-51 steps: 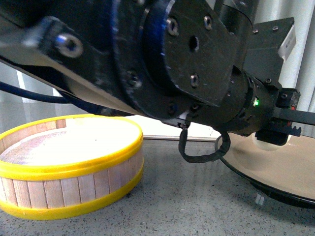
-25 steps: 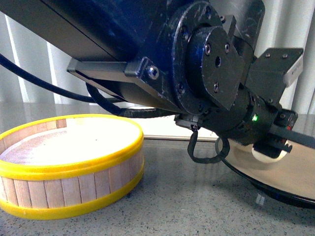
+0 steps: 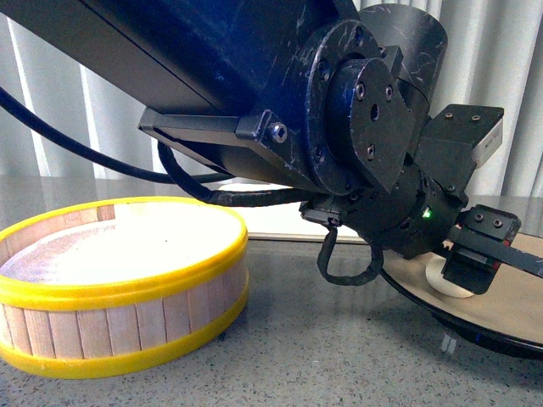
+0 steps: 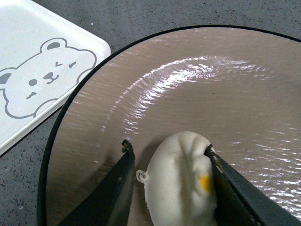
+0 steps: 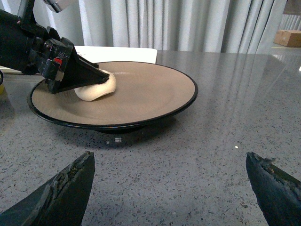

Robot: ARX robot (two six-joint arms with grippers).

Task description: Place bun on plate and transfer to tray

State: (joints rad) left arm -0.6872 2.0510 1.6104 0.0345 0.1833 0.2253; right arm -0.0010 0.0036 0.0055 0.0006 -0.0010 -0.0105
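The white pleated bun [image 4: 181, 183] with a yellow dot lies on the beige inside of the black-rimmed plate [image 4: 188, 84]. My left gripper [image 4: 167, 147] is open around it: one finger touches the bun's side, and the other stands a little apart. The right wrist view shows the same bun [image 5: 97, 88] on the plate [image 5: 150, 92], with the left gripper [image 5: 99, 75] low over it. My right gripper [image 5: 169, 157] is open over bare table on the near side of the plate. The cream tray [image 4: 37, 70] with the bear drawing lies beside the plate.
A wooden steamer basket [image 3: 119, 280] with yellow rims stands on the left of the grey stone table [image 5: 225, 141]. The left arm [image 3: 280, 93] fills much of the front view. Curtains hang behind the table.
The left arm has swung and its gripper has come down over the plate. The bun sits lower than before and now rests on the plate.
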